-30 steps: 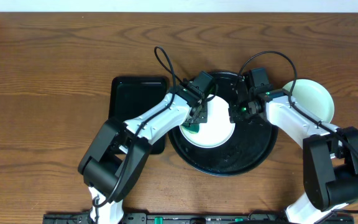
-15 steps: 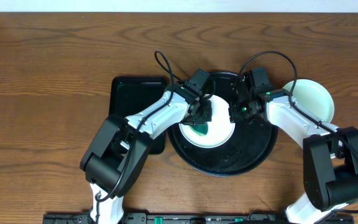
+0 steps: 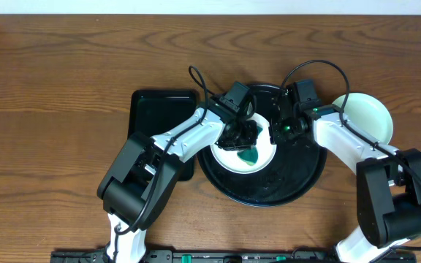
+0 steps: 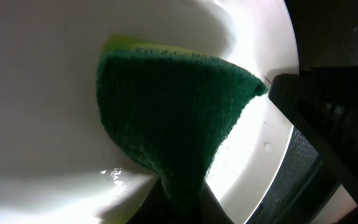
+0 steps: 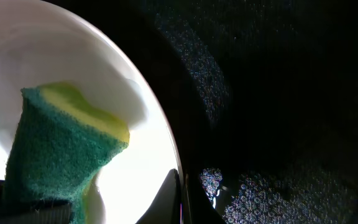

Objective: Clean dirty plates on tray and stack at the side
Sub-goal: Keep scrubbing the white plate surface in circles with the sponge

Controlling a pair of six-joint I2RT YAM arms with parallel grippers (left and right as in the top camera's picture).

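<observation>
Since a second ago the left arm has dragged its sponge from the left part of the plate over to right of centre. The right arm has not shifted.

On the brown wooden bench [image 3: 64, 88] sits the large round black tray with a raised rim [image 3: 298, 179]. A smaller rectangular black tray [image 3: 159, 113] lies just beside it on the left. A pale mint-green round plate [image 3: 368, 117] rests on the bench off the round tray's right side. A small round white plate [image 3: 229, 162] lies on the round tray, left of its middle.

The step in hand looks like scrubbing this white plate. To do it well, the green-and-yellow scouring sponge [image 4: 166, 112] should stay pressed flat, yellow face down. It should pass over the plate's centre more than once, because the sponge now hides whether any smear remains. The strokes should stop short of the rim so the plate is not pushed out of the other arm's hold.

The left pincer [image 3: 241, 135] is clamped on the sponge from above, and the sponge's lower edge touches the plate's floor. The plate therefore lies directly beneath this pincer.

The right pincer [image 3: 275, 134] is closed, and in its wrist view it appears to be nipping the plate's right rim to steady it. The plate extends leftward from those tips, with the sponge near them.
</observation>
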